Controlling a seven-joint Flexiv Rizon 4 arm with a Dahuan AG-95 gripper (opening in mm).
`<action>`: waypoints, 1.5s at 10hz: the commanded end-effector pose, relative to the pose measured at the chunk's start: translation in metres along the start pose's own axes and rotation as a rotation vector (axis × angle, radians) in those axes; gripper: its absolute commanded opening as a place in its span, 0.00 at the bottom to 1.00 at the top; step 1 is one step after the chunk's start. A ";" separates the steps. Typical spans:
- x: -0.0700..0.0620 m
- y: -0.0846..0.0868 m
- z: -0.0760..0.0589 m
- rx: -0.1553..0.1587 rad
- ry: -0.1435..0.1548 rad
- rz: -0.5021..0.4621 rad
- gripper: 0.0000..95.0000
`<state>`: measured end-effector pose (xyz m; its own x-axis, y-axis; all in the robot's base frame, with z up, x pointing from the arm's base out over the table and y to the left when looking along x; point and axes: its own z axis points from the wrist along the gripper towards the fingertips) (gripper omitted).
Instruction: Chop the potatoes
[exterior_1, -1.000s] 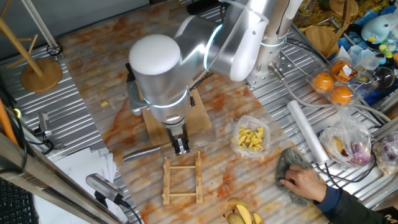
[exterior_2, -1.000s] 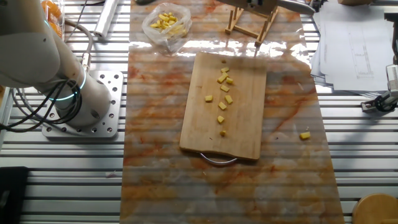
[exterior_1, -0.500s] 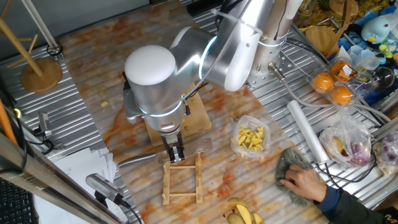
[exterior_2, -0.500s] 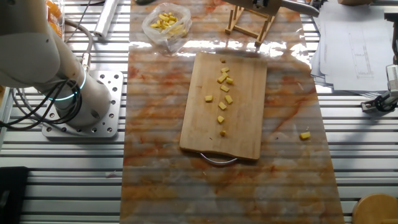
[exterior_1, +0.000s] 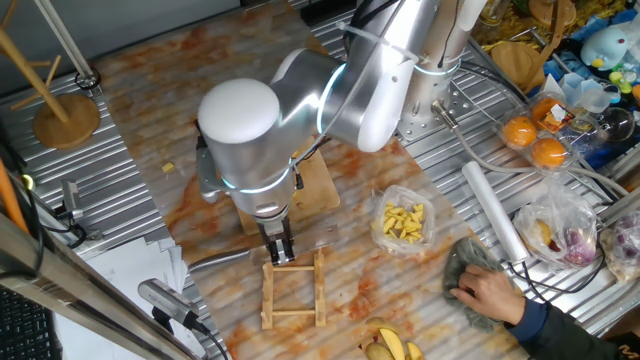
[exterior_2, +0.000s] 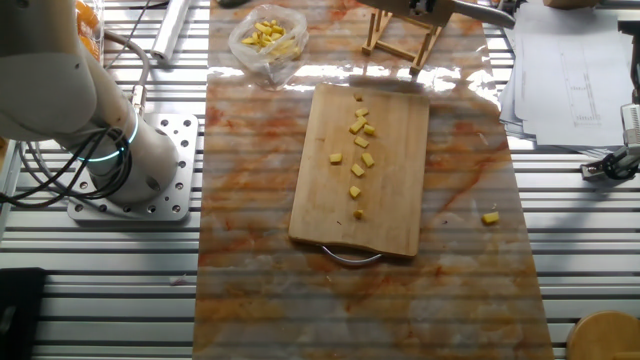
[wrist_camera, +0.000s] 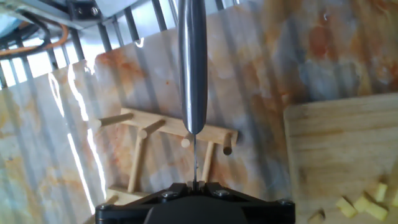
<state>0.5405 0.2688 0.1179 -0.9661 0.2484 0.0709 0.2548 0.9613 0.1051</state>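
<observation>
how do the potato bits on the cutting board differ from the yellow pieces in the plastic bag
The potato bits lie loose and scattered in a line down the cutting board; the bagged yellow pieces are heaped together inside clear plastic. The board bits look like small cubes, while the bagged pieces look longer, more like strips or wedges. The bits sit on bare wood; the bag rests on the table beyond the board's far corner. Both are pale yellow.

The orange-marbled tabletop (exterior_2: 250, 250) is topped with a wooden cutting board (exterior_2: 385, 215), a small wooden rack (exterior_1: 293, 288) right under the pincer (exterior_1: 279, 253), and one stray potato cube (exterior_2: 490, 217).
</observation>
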 end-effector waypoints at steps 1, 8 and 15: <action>-0.001 -0.001 0.006 -0.002 -0.006 0.000 0.00; -0.013 -0.011 0.032 0.015 -0.011 0.000 0.00; -0.018 -0.013 0.043 0.025 -0.012 0.001 0.00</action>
<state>0.5532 0.2581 0.0713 -0.9662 0.2506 0.0601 0.2548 0.9638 0.0786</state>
